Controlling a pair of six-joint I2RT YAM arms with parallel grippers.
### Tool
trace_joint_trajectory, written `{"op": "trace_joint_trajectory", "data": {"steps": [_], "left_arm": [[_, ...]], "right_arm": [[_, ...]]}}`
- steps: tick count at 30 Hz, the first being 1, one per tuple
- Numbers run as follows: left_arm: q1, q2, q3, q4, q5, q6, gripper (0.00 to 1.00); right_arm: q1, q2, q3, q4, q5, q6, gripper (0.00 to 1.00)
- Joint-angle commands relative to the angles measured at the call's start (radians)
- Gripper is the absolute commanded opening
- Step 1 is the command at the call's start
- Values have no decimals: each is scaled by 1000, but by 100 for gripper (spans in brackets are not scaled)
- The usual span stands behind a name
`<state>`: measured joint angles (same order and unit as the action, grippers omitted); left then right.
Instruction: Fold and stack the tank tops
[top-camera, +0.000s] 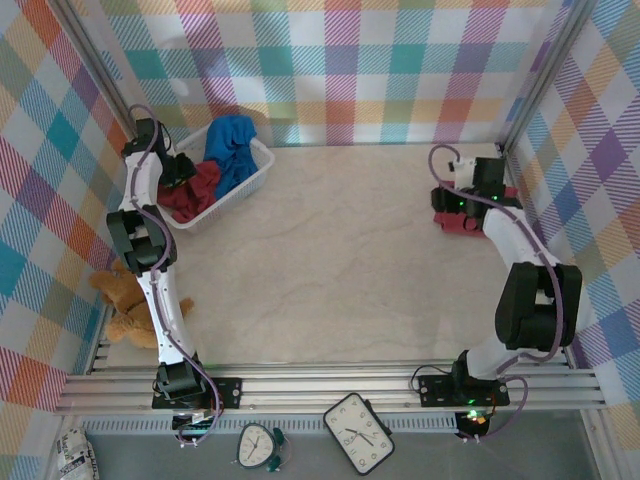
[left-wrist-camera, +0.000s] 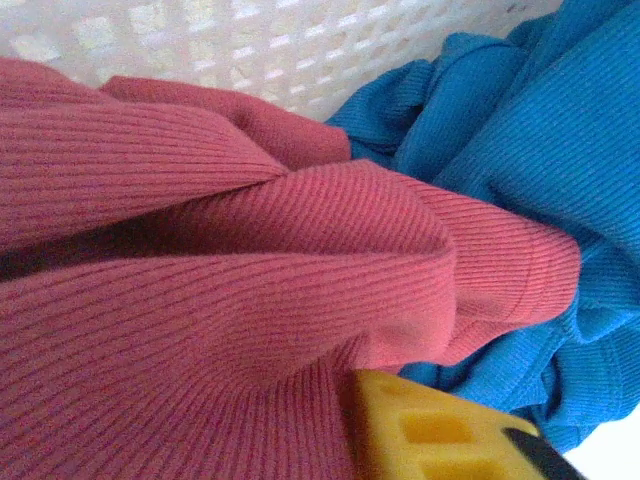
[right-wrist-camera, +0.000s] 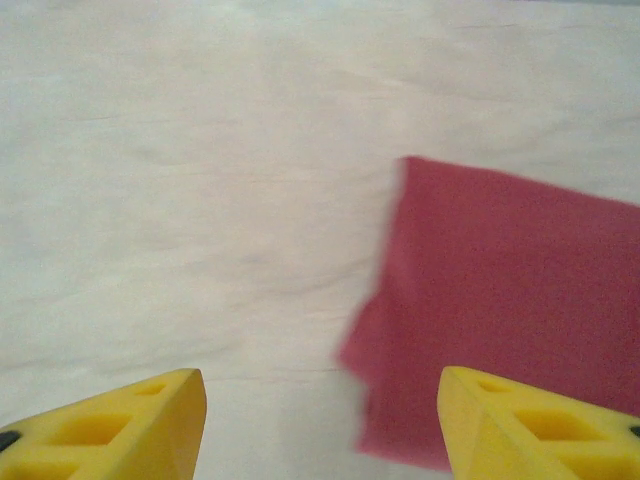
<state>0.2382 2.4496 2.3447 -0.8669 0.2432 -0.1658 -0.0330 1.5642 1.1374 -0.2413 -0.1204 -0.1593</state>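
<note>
- Since the left gripper is down inside the white mesh plastic basket, we judge the step in hand to be lifting out the crumpled dark red ribbed tank top. We would pinch one fold of it alone, clear of the bright blue ribbed tank top pressed against it.
- We would raise it straight up over the basket rim so the blue one is not dragged along, then spread it on the pale table outside the basket.
- Of the left jaws we see one yellow finger against the red cloth, so we cannot tell how wide they stand or whether they grip.
- The right gripper, well across the table from the basket, has its jaws spread wide and empty, just beside a folded dark red tank top lying flat.
- Both tops in the basket are bunched and deeply creased soft knit, with the blue at the basket's far end and the red at its near end.
</note>
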Motion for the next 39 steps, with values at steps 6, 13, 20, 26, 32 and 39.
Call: {"op": "trace_joint_trajectory", "data": {"steps": [6,13,20,26,32,39], "left_arm": [[-10,-114,91,-97,84,32,0],[-59,-367,90,-142,152,18,0],[-159,-600,99,-153,193,-15,0],[-353,-740,77,-162,203,-63,0],[-553,-875,-168,-49,166,-210,0],[-767,-982,-766,311,136,-440,0]], "right_arm": [[163,-72,-135,170,-282,228,75],[279,-60,-166,289,-367,380,92],[351,-90,-141,362,-403,439,93],[353,-161,-125,337,-414,425,96],[353,-265,-161,287,-433,388,95],[356,-403,-268,182,-430,368,89]]}}
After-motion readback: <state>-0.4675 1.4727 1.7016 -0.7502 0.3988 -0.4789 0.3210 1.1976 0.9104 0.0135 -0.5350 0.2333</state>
